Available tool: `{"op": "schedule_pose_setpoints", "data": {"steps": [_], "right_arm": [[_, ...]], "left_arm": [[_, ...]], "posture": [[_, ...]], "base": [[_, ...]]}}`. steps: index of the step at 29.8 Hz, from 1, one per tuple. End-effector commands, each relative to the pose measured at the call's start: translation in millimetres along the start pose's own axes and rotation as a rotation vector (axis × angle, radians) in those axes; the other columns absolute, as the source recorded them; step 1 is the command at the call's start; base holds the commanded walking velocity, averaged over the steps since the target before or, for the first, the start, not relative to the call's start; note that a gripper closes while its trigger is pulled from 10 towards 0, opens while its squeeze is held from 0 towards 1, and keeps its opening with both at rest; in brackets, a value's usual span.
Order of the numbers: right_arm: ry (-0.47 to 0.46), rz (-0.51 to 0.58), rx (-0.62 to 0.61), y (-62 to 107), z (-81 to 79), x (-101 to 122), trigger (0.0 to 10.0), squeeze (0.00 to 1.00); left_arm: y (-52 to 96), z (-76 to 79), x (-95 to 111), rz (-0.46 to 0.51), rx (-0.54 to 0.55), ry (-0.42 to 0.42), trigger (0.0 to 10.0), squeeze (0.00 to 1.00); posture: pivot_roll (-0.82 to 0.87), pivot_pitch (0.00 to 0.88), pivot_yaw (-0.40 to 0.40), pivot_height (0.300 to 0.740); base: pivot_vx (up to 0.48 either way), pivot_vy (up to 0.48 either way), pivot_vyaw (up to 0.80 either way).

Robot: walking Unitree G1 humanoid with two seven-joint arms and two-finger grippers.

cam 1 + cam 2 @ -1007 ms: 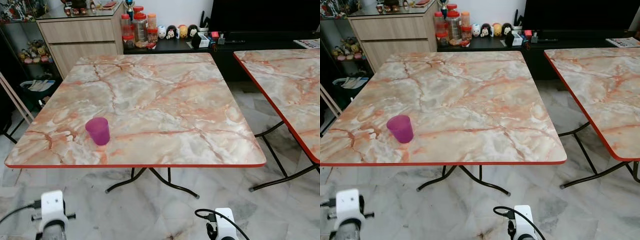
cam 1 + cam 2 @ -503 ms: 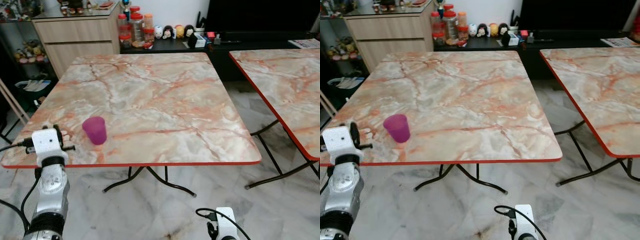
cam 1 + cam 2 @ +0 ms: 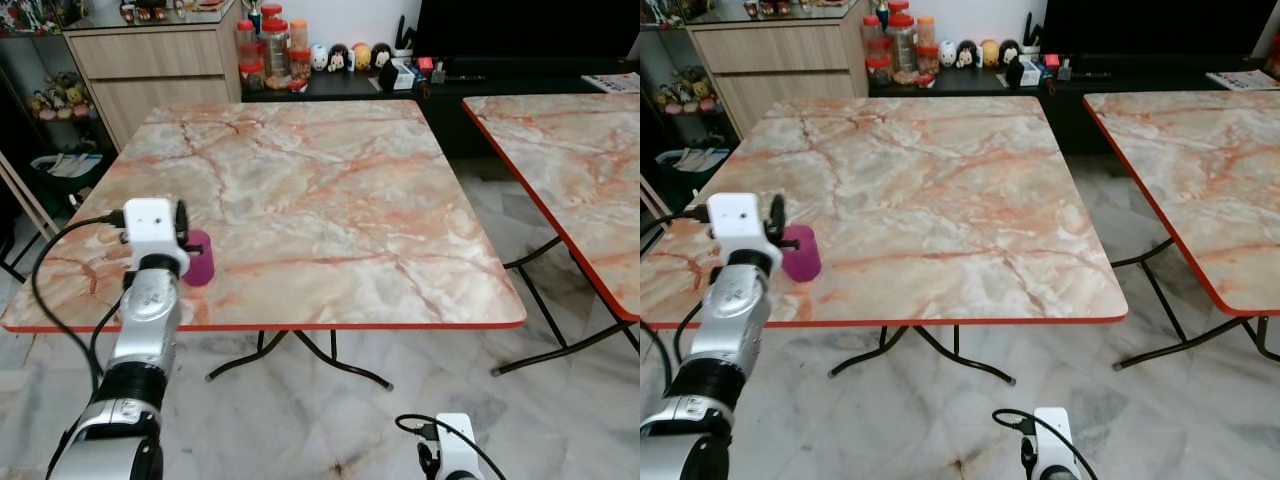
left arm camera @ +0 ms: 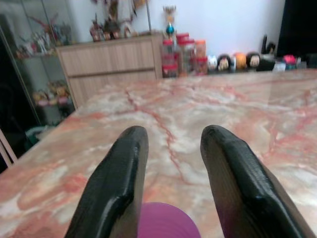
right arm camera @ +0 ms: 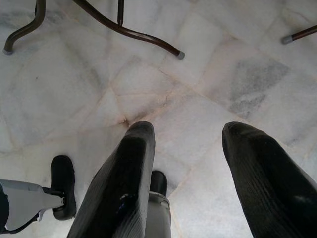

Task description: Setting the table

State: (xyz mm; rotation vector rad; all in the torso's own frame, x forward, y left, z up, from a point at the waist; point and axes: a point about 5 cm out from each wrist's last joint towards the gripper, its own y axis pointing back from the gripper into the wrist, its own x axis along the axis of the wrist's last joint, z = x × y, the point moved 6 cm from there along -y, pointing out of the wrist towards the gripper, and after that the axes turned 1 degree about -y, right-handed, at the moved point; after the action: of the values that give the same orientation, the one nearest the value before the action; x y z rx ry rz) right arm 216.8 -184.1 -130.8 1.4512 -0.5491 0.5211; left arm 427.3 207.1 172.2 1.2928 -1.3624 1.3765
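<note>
I have the left gripper (image 4: 168,188) at the purple cup (image 3: 199,258), which stands upright near the front left edge of the marble table (image 3: 330,190). In the left wrist view the fingers (image 4: 116,188) are spread, with the cup rim low between them and not gripped. To grasp well, I judge I should lower the wrist until the pads flank the cup wall, centre the cup between them, then close gently so it neither tips nor slides toward the table edge. The right gripper (image 5: 190,183) hangs idle above the floor (image 5: 208,64), released.
</note>
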Motion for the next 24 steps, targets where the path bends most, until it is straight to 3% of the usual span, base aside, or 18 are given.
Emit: {"op": "schedule_pose_setpoints", "data": {"steps": [1, 5, 13, 14, 19, 22, 24], "right_arm": [[-0.015, 0.005, -0.002, -0.7, 0.0, 3, 10.0, 0.00], [-0.019, 0.000, -0.008, -0.3, 1.8, 1, 10.0, 0.00], [-0.022, -0.003, -0.012, -0.2, 2.8, 0, 10.0, 0.00], [-0.022, -0.005, -0.011, -0.1, 2.4, 0, 10.0, 0.00], [-0.018, -0.005, -0.006, -0.3, 0.3, 0, 10.0, 0.00], [-0.015, -0.005, -0.002, -0.6, -0.3, 1, 10.0, 0.00], [-0.013, -0.002, -0.003, -0.9, 0.3, 3, 10.0, 0.00]], "left_arm": [[-6.8, 2.8, 2, -0.027, 0.001, -0.008, 10.0, 1.00], [-16.5, 7.3, 11, -0.042, -0.011, -0.039, 10.0, 1.00], [-23.5, 1.4, 8, -0.114, 0.009, -0.078, 10.0, 1.00], [-23.6, -4.2, 1, -0.163, 0.017, -0.089, 10.0, 0.00], [-21.4, -11.4, -14, -0.249, 0.015, -0.103, 10.0, 0.00], [-18.6, -9.2, -24, -0.297, 0.002, -0.035, 10.0, 0.00], [-18.0, -16.2, -25, -0.297, 0.040, 0.019, 10.0, 0.00]], "posture": [[-0.03, 0.000, 0.010, 0.740], [-0.03, 0.000, 0.014, 0.740], [-0.03, 0.000, 0.020, 0.740], [-0.03, 0.000, 0.024, 0.740], [-0.03, 0.000, 0.025, 0.740], [-0.04, 0.000, 0.027, 0.740], [-0.04, 0.000, 0.026, 0.740]], "base": [[0.000, 0.000, 0.00], [0.000, 0.000, 0.00], [0.000, 0.000, 0.00], [0.000, 0.000, 0.00], [0.000, 0.000, 0.00], [0.000, 0.000, 0.00], [0.000, 0.000, 0.00]]}}
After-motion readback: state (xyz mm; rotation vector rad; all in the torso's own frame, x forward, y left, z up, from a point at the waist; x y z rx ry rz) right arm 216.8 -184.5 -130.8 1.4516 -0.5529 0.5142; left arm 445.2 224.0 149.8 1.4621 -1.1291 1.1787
